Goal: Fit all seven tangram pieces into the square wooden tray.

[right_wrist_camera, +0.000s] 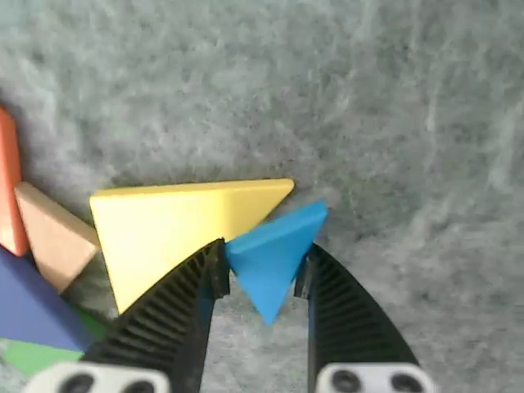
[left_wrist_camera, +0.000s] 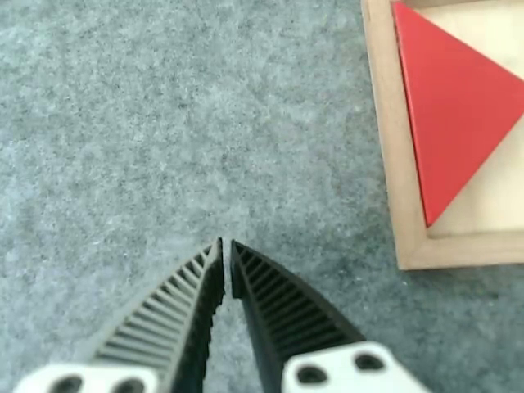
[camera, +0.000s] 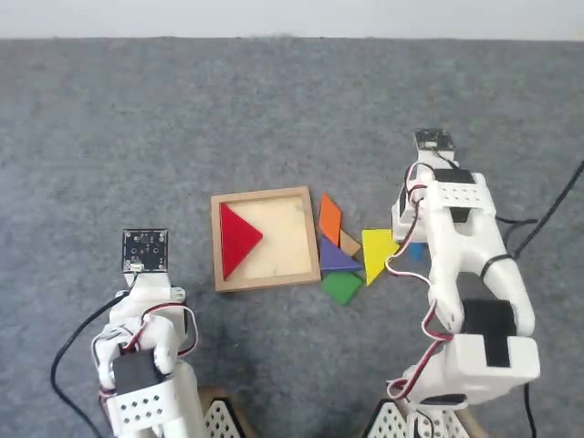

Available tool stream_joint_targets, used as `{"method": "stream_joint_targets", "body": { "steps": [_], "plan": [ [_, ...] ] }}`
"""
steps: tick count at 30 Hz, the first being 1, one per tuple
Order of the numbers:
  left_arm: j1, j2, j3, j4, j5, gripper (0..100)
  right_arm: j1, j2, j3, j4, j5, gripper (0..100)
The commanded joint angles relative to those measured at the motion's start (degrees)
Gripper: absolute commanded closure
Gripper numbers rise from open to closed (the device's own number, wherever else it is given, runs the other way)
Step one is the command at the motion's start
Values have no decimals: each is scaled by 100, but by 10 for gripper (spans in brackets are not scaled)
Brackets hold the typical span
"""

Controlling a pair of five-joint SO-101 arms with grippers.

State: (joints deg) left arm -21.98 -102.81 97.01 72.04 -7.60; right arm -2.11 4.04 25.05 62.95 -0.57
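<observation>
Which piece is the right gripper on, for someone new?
Find the square wooden tray; loose pieces cluster beside it. At the cluster's end farthest from the tray, next to the big yellow triangle, sits the small light-blue triangle, clamped in the right gripper. It is the only light-blue piece, far smaller than the yellow.

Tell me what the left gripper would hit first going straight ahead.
Probably only bare grey mat: the left gripper, shut, points alongside the wooden tray, whose edge lies off to one side.
</observation>
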Motion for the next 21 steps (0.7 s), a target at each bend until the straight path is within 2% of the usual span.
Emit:
{"method": "stream_joint_targets", "body": {
  "steps": [1, 5, 10, 16, 18, 21],
  "plan": [
    [-18, -105, -48, 26, -53, 985, -145, -418, -35, 31, -554, 930],
    [-18, -105, -48, 26, -53, 985, -637, -497, -88, 75, -1011, 930],
    [-18, -105, -48, 26, -53, 985, -2053, -585, -448, 154, -2347, 925],
    [-18, -105, -48, 26, -53, 985, -3538, -576, -853, 127, -2875, 925],
    [-18, -105, -48, 26, -53, 985, -3793, -576, -897, 40, -3174, 926],
    [-18, -105, -48, 26, -53, 985, -3705, -593, -888, 48, -3235, 929]
  ]
}}
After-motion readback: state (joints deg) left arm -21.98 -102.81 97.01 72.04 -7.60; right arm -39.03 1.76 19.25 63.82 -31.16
